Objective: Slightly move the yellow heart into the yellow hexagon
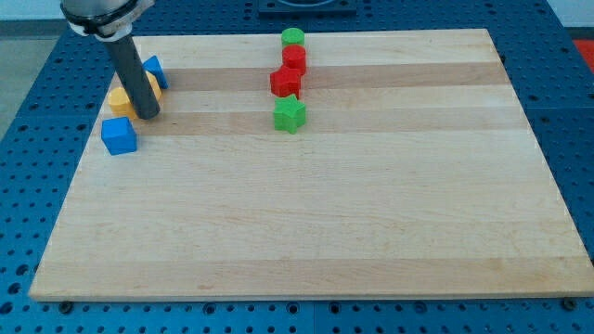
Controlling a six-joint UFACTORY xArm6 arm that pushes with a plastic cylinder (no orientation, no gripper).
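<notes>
The tool's tip (148, 115), a bare rod grasping nothing, sits against the yellow block (120, 98), seemingly placed to nudge it along the tabletop (325, 213).

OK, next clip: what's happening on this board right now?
A single arm with a dark rod is working at the board's upper left corner. My tip is down among a small cluster there, against a yellow block whose shape the rod partly hides, with a blue block behind and a blue cube just below. A green cylinder, two red blocks and a green star sit apart at top centre.
</notes>
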